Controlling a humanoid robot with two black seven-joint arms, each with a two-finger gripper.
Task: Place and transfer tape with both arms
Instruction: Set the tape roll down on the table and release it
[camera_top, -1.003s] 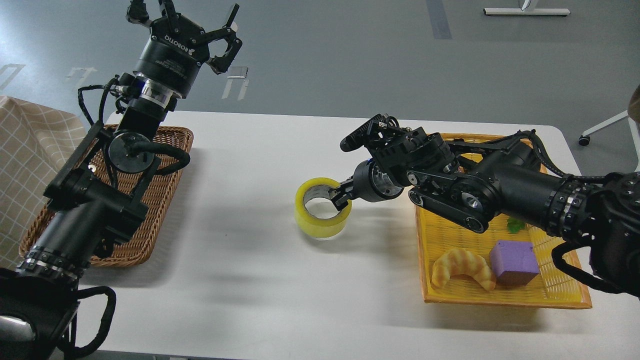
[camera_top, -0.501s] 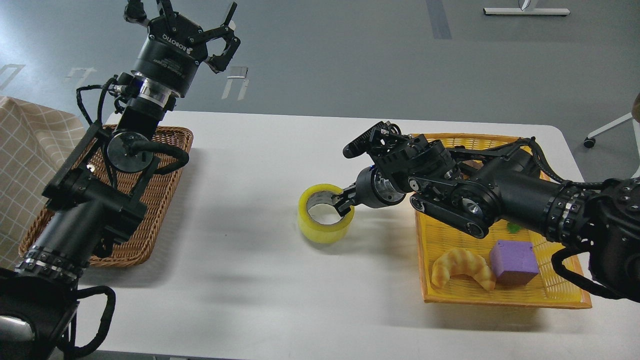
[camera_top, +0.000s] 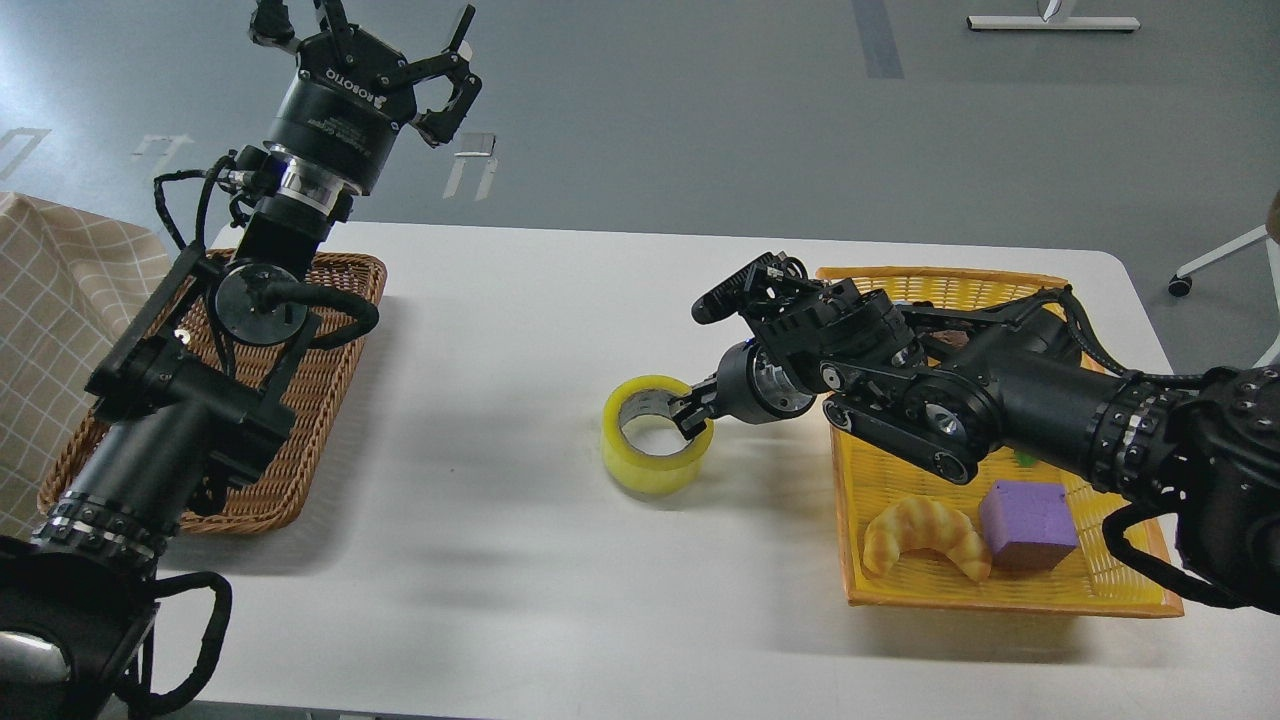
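The tape (camera_top: 655, 437) is a thick yellow ring with a grey-white core, standing flat on the white table (camera_top: 520, 330) near its middle. My right gripper (camera_top: 690, 414) reaches in from the right and is shut on the ring's right wall, one finger inside the core and one outside. My left gripper (camera_top: 385, 40) is raised high at the far left, above the table's back edge, fingers spread open and empty.
A brown wicker basket (camera_top: 330, 400) lies at the left under my left arm. A yellow tray (camera_top: 900, 490) at the right holds a croissant (camera_top: 925, 535), a purple block (camera_top: 1030, 522) and something green. A checked cloth (camera_top: 50, 300) lies at far left.
My right gripper and the tape have shifted slightly right and toward the front of the table; the tape now rests lower. The left arm has barely moved.
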